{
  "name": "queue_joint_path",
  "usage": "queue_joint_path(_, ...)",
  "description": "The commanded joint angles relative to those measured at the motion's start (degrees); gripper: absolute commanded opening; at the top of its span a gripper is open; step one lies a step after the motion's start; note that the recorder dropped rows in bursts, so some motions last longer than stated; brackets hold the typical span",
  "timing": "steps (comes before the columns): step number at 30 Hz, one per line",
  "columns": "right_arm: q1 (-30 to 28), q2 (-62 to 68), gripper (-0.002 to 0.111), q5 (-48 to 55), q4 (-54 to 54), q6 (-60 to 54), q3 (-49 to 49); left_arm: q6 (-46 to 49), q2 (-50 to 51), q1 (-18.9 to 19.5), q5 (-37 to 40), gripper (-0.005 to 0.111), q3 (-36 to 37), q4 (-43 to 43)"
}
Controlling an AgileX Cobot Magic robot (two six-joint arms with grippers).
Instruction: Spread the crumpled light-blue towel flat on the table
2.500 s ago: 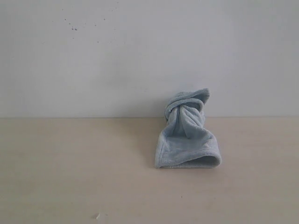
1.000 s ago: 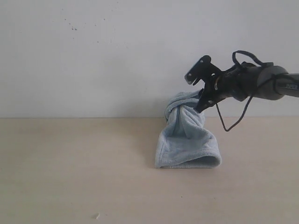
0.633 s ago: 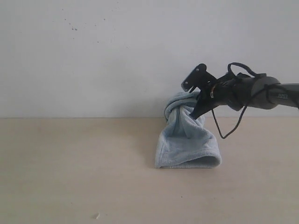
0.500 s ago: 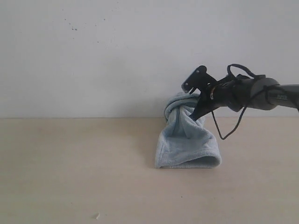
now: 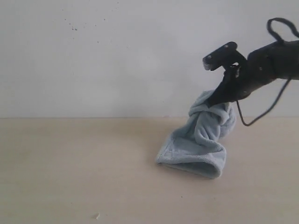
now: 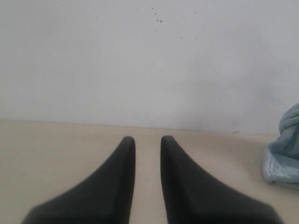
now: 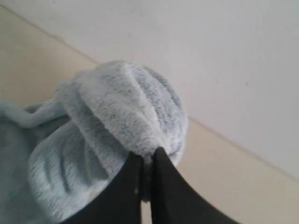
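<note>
Firmly, the right jaws pinch the towel [image 5: 201, 140] at its bunched top.

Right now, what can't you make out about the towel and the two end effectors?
Towel: tag and outline hidden in its own folds; left wrist view cuts most of it off.
Left end effector: outside the exterior view; wrist view shows only fingertips.
Right end effector: how much cloth it pinches is hidden by its fingers, right wrist view.
Speck on the table: too small to identify, exterior view.
</note>
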Motion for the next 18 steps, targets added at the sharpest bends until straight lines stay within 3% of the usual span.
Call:
queue_joint_path(1, 0.2, -15.8, 0.0, 0.4, 11.5, -1.6, 18.1, -0.4, -0.1, -0.1, 0.0, 0.021, 0.2, -0.1)
queue_joint_path(5, 3.0, -28.9, 0.0, 5.1, 20.9, -1.6, 34.0, -0.4, -0.1, -0.1, 0.0, 0.021, 0.2, -0.1)
queue_joint_path(10, 11.9, -42.7, 0.0, 5.9, 24.8, -1.5, 50.2, -0.4, -0.1, -0.1, 0.0, 0.021, 0.2, -0.1)
queue_joint_path(14, 16.2, -52.0, 0.0, 5.8, 26.2, 1.3, 54.7, -0.4, -0.1, -0.1, 0.0, 0.021, 0.2, -0.1)
queue_joint_path(18, 16.9, -61.1, 0.0, 6.9, 26.2, 3.7, 53.7, -0.4, -0.1, -0.1, 0.0, 0.021, 0.2, -0.1)
